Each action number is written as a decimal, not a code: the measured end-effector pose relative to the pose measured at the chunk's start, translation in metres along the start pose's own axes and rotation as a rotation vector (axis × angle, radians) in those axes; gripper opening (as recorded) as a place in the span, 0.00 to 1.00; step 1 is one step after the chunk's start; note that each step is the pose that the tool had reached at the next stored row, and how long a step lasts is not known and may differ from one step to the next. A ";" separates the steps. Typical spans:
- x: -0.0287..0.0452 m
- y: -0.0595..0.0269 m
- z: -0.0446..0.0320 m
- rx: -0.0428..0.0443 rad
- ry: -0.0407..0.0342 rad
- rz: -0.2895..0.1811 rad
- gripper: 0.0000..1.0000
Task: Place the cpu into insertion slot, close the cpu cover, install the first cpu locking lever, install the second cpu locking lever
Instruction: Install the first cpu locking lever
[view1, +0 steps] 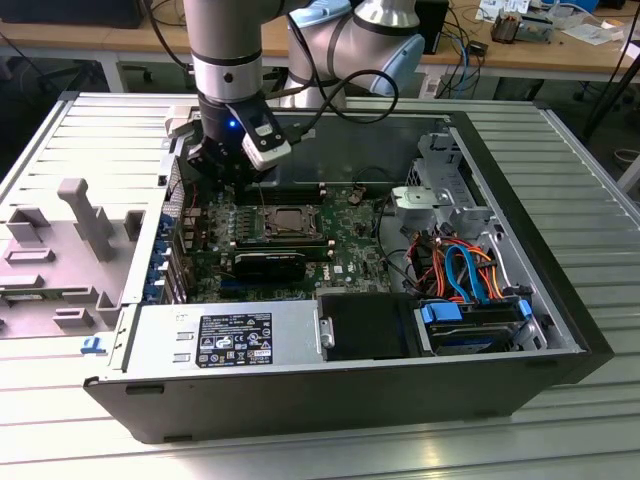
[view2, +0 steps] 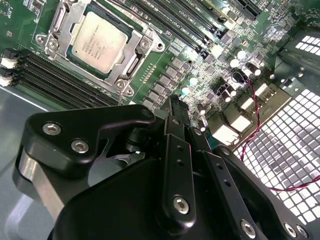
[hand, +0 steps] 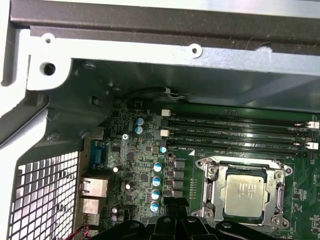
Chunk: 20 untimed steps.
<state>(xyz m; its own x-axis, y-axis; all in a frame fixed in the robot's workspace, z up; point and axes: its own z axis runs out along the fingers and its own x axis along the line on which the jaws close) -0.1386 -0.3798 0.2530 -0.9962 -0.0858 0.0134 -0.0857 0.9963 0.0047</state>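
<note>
Underneath, ribbed metal table (view1: 590, 180), benches (view1: 560, 45) behind.

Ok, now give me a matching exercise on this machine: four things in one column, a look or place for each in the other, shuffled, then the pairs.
Things:
1. cpu
2. cpu cover
3. gripper
4. memory slots

Descriptions:
A. black, up above the other three
B. dull grey square seated inside the frame
C. long, black, in parallel rows
D. silver frame lying flat around the chip

Pairs: 1-B, 2-D, 3-A, 4-C
</note>
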 end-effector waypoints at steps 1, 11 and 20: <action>0.0000 0.0000 0.0000 0.0000 0.0000 0.000 0.11; 0.0003 0.0011 -0.0076 -0.0053 -0.0005 0.000 0.11; -0.0011 0.0169 -0.0078 -0.0293 -0.0025 0.000 0.11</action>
<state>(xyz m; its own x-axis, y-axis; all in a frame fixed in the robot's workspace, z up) -0.1389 -0.3629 0.2609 -0.9962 -0.0861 0.0109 -0.0857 0.9957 0.0340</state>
